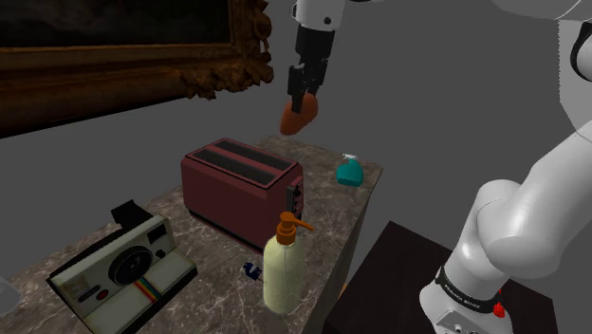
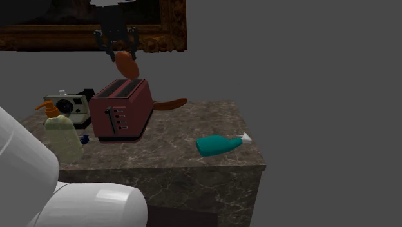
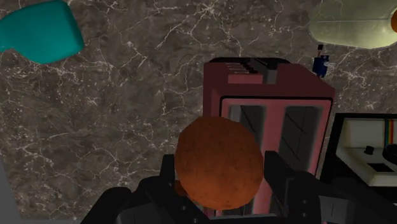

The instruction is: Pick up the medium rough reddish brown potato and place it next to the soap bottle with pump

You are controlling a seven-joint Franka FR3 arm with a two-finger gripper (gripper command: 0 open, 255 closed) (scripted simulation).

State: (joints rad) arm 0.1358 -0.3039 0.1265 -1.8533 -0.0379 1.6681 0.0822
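Observation:
My gripper (image 1: 302, 97) is shut on a reddish-brown potato (image 1: 298, 116) and holds it in the air above the far end of the dark red toaster (image 1: 242, 185). In the wrist view the potato (image 3: 218, 162) sits clasped between the two black fingers (image 3: 281, 178), with the toaster (image 3: 273, 108) straight below. The cream soap bottle with an orange pump (image 1: 283, 266) stands upright near the table's front edge, on the near side of the toaster. In the second exterior view the potato (image 2: 126, 63) hangs over the toaster (image 2: 121, 109), and the soap bottle (image 2: 61, 132) is at the left.
A teal spray bottle (image 1: 350, 172) lies on its side at the marble table's (image 1: 190, 294) far right corner. An instant camera (image 1: 123, 266) sits left of the soap bottle, with a small blue object (image 1: 251, 271) between them. A framed picture (image 1: 123, 57) hangs behind.

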